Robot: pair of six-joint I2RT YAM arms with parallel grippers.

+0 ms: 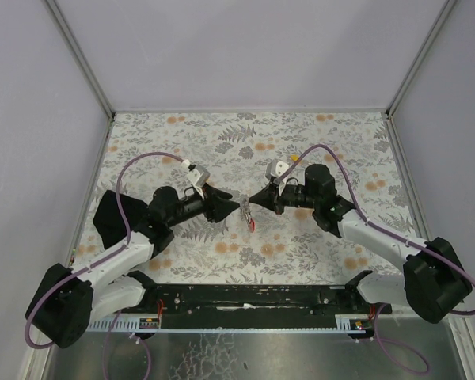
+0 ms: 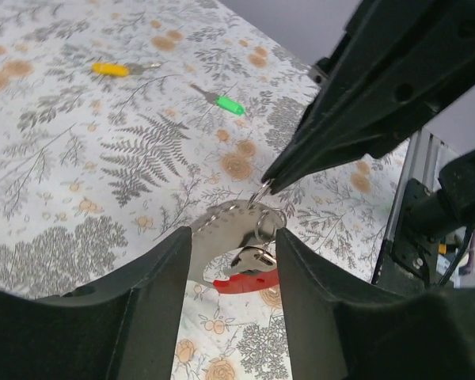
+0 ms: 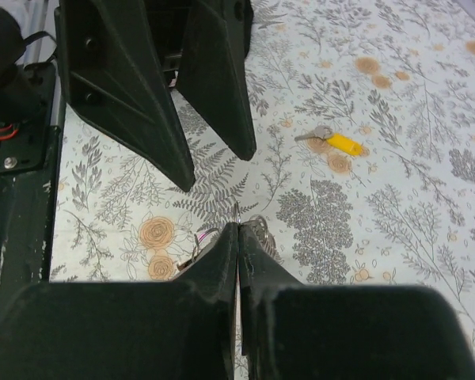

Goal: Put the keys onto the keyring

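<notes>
Your right gripper (image 3: 237,228) was pinched shut on the keyring (image 2: 249,282) mid-table (image 1: 142,142); your left gripper (image 2: 233,239) stood half-open around it. The green key (image 2: 229,104) and yellow key (image 2: 111,70) lay apart.

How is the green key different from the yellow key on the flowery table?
The green key has a green cap; the yellow key has a yellow-orange one. In the left wrist view the green key lies nearer the keyring, the yellow key farther off. The green key's blade points up-left, the yellow key's points right. Both lie flat on the table, not yet on the keyring.
</notes>
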